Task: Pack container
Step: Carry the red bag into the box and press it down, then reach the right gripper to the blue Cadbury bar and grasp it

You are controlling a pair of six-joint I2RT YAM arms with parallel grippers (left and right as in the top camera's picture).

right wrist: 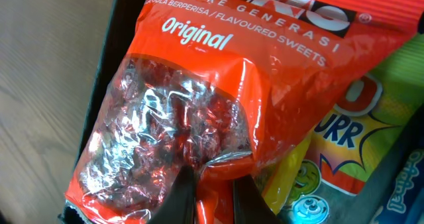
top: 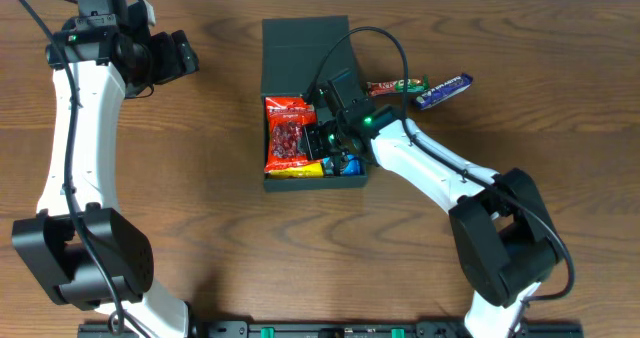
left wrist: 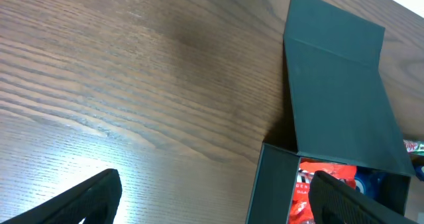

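Note:
The container (top: 274,181) is a dark teal box in the middle of the table, its flap lid (top: 303,55) standing open at the far side. Inside lie a red sweets bag (top: 288,130), a yellow-green packet (top: 300,168) and a blue packet (top: 347,166). My right gripper (top: 330,128) is inside the box, shut on the red bag's edge (right wrist: 215,194); the bag fills the right wrist view (right wrist: 218,85). My left gripper (top: 180,53) is open and empty at the far left, well apart from the box; its wrist view shows the box (left wrist: 268,191) and lid (left wrist: 341,98).
Two snack bars lie on the table right of the box: a dark red-green one (top: 396,87) and a blue one (top: 443,90). The right arm's cable arcs over the lid. Bare wood table (top: 200,208) surrounds the box.

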